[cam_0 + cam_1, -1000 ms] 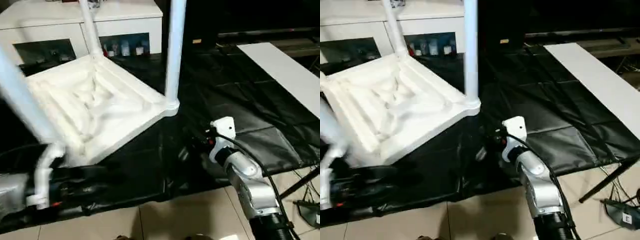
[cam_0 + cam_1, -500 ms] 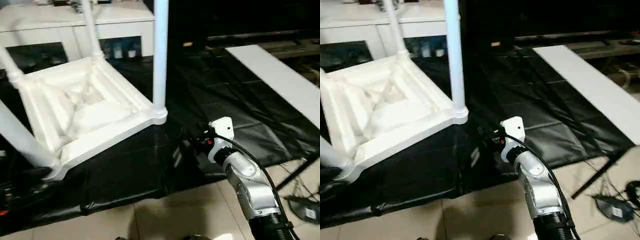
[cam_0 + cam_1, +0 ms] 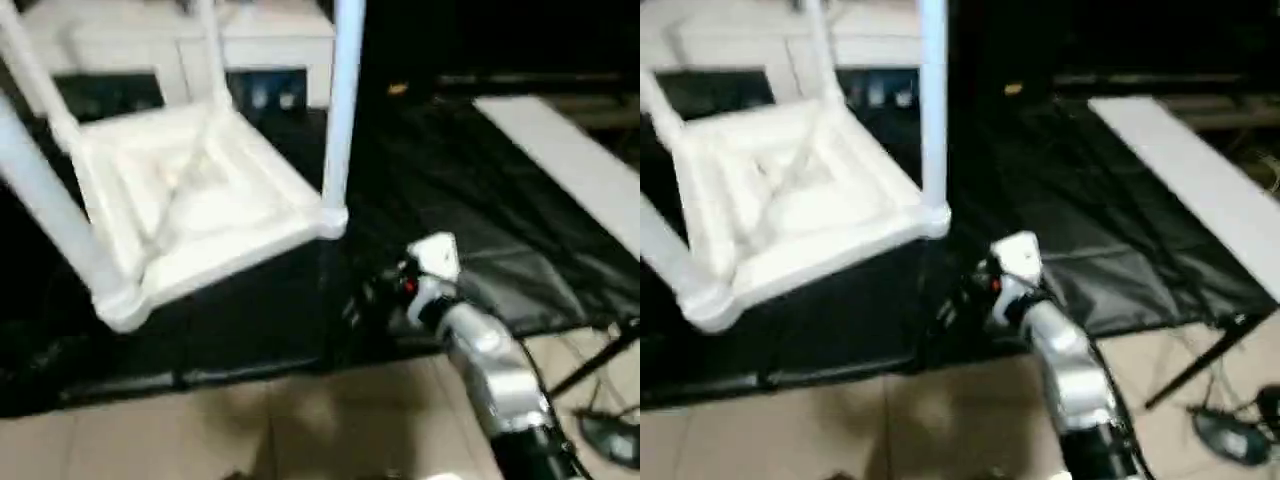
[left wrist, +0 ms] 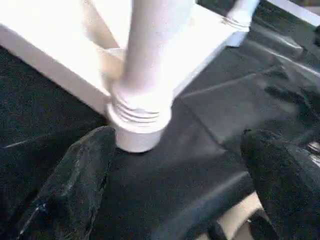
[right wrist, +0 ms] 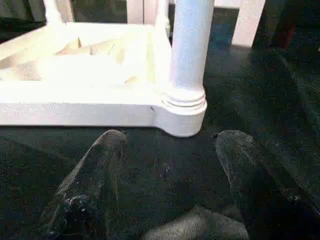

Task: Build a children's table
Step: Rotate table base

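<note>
Our right arm [image 3: 490, 370] reaches forward from the lower right, silver forearm leading to the right end effector [image 5: 167, 150], whose two black fingers [image 5: 95, 170] stand apart with nothing between them. Our left end effector [image 4: 175, 170] has its dark fingers [image 4: 75, 185] spread wide, empty, each rising from its own side of the wrist view.

Head stereo pair looks forward and down at the upturned tabletop [image 3: 190, 205] at 11 o'clock. Both wrist cameras sit close to its corner sockets.
</note>
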`<state>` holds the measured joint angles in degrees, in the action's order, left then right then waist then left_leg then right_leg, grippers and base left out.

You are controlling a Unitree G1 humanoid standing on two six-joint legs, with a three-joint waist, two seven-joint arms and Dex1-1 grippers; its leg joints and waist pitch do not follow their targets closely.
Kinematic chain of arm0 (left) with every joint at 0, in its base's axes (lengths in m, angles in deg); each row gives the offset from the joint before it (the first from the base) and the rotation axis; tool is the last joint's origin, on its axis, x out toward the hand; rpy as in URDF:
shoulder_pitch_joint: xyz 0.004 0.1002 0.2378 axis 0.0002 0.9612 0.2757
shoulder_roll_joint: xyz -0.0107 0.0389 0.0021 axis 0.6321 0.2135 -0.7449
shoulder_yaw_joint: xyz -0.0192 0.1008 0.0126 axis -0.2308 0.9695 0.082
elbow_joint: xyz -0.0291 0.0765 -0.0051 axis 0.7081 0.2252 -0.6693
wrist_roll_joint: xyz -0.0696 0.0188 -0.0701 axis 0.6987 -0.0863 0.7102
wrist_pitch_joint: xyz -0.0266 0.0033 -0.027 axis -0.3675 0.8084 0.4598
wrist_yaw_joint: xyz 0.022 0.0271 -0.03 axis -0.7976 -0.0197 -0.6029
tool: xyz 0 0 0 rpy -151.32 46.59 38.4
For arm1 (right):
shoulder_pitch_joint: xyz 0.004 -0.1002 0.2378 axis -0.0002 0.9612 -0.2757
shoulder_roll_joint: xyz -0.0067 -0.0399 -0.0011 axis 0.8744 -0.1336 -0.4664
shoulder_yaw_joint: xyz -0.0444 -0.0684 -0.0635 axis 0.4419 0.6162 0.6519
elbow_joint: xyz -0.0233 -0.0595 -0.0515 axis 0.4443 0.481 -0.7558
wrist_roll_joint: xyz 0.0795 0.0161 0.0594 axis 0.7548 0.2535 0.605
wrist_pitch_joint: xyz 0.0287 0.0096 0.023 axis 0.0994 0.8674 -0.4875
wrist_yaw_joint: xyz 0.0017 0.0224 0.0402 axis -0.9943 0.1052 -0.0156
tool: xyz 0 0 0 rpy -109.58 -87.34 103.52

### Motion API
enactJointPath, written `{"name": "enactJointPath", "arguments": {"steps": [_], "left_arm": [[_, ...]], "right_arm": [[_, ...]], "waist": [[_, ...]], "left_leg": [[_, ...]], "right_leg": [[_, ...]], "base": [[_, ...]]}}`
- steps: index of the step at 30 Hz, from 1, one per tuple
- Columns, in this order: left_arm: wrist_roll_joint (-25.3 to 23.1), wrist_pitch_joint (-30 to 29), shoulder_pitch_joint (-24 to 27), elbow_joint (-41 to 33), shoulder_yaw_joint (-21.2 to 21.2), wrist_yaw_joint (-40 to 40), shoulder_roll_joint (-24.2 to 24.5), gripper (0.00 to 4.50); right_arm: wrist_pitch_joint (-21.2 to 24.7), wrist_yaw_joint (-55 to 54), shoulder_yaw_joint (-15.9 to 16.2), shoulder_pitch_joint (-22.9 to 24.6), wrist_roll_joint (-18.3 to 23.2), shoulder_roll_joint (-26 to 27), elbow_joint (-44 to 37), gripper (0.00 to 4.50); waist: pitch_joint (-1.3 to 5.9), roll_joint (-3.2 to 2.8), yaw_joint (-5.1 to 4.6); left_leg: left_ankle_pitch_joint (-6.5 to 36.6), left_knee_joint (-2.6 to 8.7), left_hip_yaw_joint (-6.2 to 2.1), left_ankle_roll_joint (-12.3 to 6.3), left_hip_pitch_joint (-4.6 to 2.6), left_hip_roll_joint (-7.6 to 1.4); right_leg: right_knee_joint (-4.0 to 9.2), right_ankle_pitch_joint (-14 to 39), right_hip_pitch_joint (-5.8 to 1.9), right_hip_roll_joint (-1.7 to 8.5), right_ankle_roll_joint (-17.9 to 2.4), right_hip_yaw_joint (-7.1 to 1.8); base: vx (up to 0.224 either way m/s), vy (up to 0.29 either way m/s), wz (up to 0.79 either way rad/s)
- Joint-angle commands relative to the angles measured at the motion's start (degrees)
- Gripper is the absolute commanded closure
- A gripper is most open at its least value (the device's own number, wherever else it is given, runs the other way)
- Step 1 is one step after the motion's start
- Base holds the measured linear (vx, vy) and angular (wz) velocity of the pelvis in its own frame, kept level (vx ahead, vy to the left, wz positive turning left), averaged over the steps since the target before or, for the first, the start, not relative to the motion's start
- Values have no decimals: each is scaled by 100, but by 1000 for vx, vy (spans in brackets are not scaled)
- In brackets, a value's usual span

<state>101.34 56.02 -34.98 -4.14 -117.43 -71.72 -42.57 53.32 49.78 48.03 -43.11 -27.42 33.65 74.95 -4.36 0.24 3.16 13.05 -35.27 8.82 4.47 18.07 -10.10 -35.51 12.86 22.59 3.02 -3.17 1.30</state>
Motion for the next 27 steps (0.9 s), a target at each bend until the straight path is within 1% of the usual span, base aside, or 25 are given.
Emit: {"name": "enactJointPath", "arguments": {"steps": [1,2,3,4,5,6,7,8,9,10,11,12,13,14,15,16,18,19,21,22,23,24,25,26,27], "left_arm": [[28,173,-176,-57,-192,124,-69,7],[28,173,-176,-57,-192,124,-69,7],[91,233,-322,-67,-237,213,-135,7],[115,463,-673,17,-250,468,-281,7],[28,688,-927,57,-161,671,-424,7],[-36,843,-1098,83,-94,808,-522,7],[-158,1012,-1303,100,70,929,-648,7],[-209,1072,-1362,116,112,977,-683,7],[-241,1116,-1482,144,190,1035,-766,7],[-263,1151,-1568,172,239,1075,-824,7],[-394,1252,-1699,217,380,1164,-910,7],[-451,1241,-1858,242,551,1183,-1043,7],[-486,1237,-1939,259,638,1191,-1111,7],[-550,1249,-2105,257,826,1199,-1271,7],[-558,1250,-2138,254,862,1198,-1305,7],[-423,1068,-2234,144,975,1150,-1416,7],[-377,1080,-2479,218,1173,1142,-1566,7],[-359,1046,-2605,254,1288,1100,-1642,7],[-361,1042,-2697,272,1401,1062,-1690,7],[-331,970,-2800,249,1545,1009,-1758,7],[-328,887,-2916,209,1726,940,-1831,7],[-331,882,-2928,208,1742,932,-1839,7],[-338,845,-3003,195,1840,884,-1895,7],[-356,785,-3092,168,1993,796,-1966,7],[-371,755,-3134,154,2075,748,-1998,7]], "right_arm": [[-43,20,-60,-29,-3,-28,26,139],[-43,20,-60,-29,-3,-28,26,139],[-56,15,-53,-35,-9,-19,46,139],[-78,-4,-31,-69,-29,10,96,139],[-104,-4,-15,-101,-39,29,133,139],[-122,-3,-4,-123,-45,41,157,139],[-143,-13,4,-160,-51,62,202,139],[-149,-17,7,-170,-53,66,214,139],[-157,-26,10,-189,-57,74,234,139],[-166,-33,13,-206,-60,80,254,139],[-171,-37,12,-219,-50,94,265,139],[-191,-31,33,-232,-65,103,282,139],[-203,-26,45,-239,-71,110,294,139],[-218,-16,65,-255,-79,123,316,139],[-220,-14,69,-259,-81,126,321,139],[-235,9,71,-292,-81,137,357,139],[-245,39,49,-380,-52,172,463,139],[-236,145,63,-417,-6,170,498,139],[-189,348,118,-426,87,160,473,139],[-79,717,250,-396,220,111,369,139],[63,1201,444,-341,363,15,216,139],[80,1247,463,-336,375,3,202,139],[199,1556,596,-300,455,-85,98,139],[386,1985,775,-248,569,-234,-61,139],[480,2197,861,-223,627,-310,-140,139]], "waist": [[115,-194,-113],[115,-230,-125],[112,-261,-118],[118,-300,-151],[123,-357,-87],[196,-400,65],[142,-366,131],[158,-88,96],[163,-29,98],[190,30,91],[273,45,138],[285,-49,165],[327,-61,155],[313,-114,153],[295,-102,135],[285,-76,125],[295,-79,118],[309,-69,117],[354,-60,123],[351,-45,112],[360,-63,109],[366,-55,98],[368,-55,104],[409,-103,126],[419,-82,140]], "left_leg": [[3696,685,-96,181,-245,-198],[3928,716,-154,180,-272,-200],[4041,747,-167,165,-295,-216],[4295,914,-217,160,-210,-286],[4592,1159,-159,127,-72,-397],[4804,1370,-73,199,171,-519],[4810,1452,20,228,171,-525],[4032,989,30,304,-163,-256],[2754,443,-43,148,-331,-105],[2133,396,-80,44,-206,-103],[1305,571,-133,-4,55,-163],[1299,675,-102,104,31,-206],[1288,675,-88,116,-1,-226],[1401,719,-72,138,11,-250],[1754,733,-56,192,3,-265],[2066,722,-59,216,-6,-254],[2165,717,-80,262,13,-252],[2116,717,-80,262,15,-257],[1772,699,-57,227,52,-272],[1684,701,-52,203,86,-267],[1634,686,-49,167,98,-274],[1662,678,-38,129,91,-273],[1613,654,-28,108,95,-279],[1405,617,-8,105,72,-277],[1181,595,10,21,78,-291]], "right_leg": [[713,3210,87,257,-300,-73],[788,3478,39,275,-74,6],[812,3421,23,271,-36,59],[739,2935,-171,228,-14,217],[474,2147,-359,152,-132,336],[-126,1006,-600,197,-238,313],[-199,976,-512,179,-220,241],[454,2748,-166,357,-12,-27],[930,4503,101,774,104,-190],[975,4923,-18,830,230,-241],[833,4564,-261,800,286,-251],[758,3827,-171,603,170,-172],[686,3219,-160,561,46,-175],[601,2337,-153,485,-272,-148],[584,2119,-156,445,-452,-124],[590,2411,-142,450,-473,-126],[611,2590,-159,468,-438,-130],[603,2497,-163,464,-440,-133],[523,1761,-197,441,-602,-147],[506,1639,-220,435,-626,-145],[496,1621,-221,431,-654,-138],[504,1634,-228,418,-663,-134],[495,1550,-207,424,-734,-148],[457,1163,-203,420,-855,-155],[429,693,-218,402,-967,-150]], "base": [[0,0,0],[0,0,0],[0,0,0],[0,0,0],[0,0,0],[-83,-15,5],[-47,-60,6],[-47,-60,6],[20,-76,-4],[48,-48,-21],[48,-48,-21],[0,0,0],[6,-51,2],[6,-51,2],[0,0,0],[0,0,0],[0,0,0],[0,0,0],[0,0,0],[0,0,0],[0,0,0],[0,0,0],[81,-9,8],[81,-9,8],[80,-7,13]]}}
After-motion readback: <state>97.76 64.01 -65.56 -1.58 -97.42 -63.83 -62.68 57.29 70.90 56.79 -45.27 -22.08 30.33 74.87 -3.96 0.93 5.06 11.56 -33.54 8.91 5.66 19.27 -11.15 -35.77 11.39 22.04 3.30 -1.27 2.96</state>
